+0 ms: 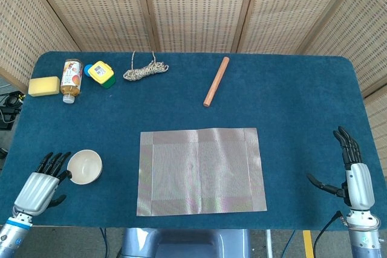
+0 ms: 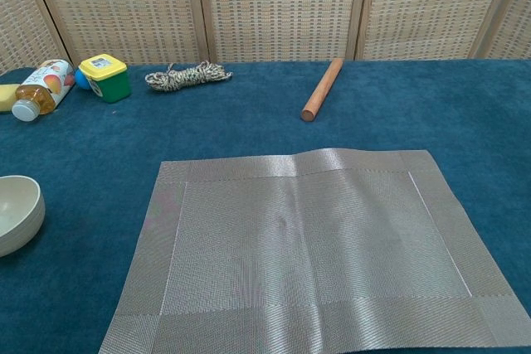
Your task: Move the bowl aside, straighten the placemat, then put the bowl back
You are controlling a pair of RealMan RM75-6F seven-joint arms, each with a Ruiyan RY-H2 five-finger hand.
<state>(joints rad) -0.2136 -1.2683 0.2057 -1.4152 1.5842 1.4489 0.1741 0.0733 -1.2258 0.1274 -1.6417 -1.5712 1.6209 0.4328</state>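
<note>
A grey woven placemat (image 1: 201,170) (image 2: 311,246) lies flat in the middle of the blue table, its edges square to the table front. A cream bowl (image 1: 84,167) (image 2: 15,213) stands upright on the cloth to the left of the mat, apart from it. My left hand (image 1: 40,184) hovers just left of the bowl, fingers spread and empty, fingertips close to the rim. My right hand (image 1: 352,172) stays at the table's right front corner, fingers spread, holding nothing. Neither hand shows in the chest view.
Along the back left sit a yellow sponge (image 1: 43,86), a juice bottle (image 1: 71,80) (image 2: 40,88), a yellow-lidded box (image 1: 100,74) (image 2: 105,76) and a coil of rope (image 1: 144,70) (image 2: 187,75). A wooden rod (image 1: 216,81) (image 2: 322,89) lies behind the mat.
</note>
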